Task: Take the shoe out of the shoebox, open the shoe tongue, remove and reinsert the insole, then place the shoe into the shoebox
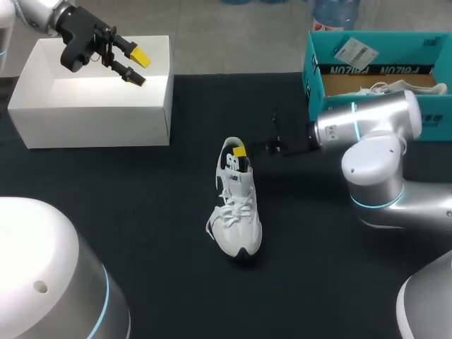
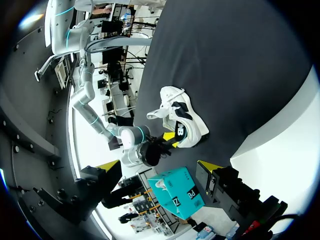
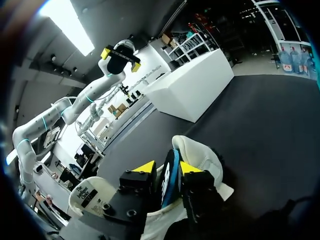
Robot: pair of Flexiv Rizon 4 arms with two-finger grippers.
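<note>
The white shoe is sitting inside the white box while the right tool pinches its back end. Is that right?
Not quite. The shoe is not inside the white box. It sits on the black table, apart from the box, as the head view shows. The right tool is closing on the insole inside the shoe, not on its back end.

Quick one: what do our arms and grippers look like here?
Both the left arm and right arm have smooth, rounded silver links with cyan light rings at the joints. The left gripper and right gripper have black blocky bodies and two yellow-tipped fingers each.
</note>
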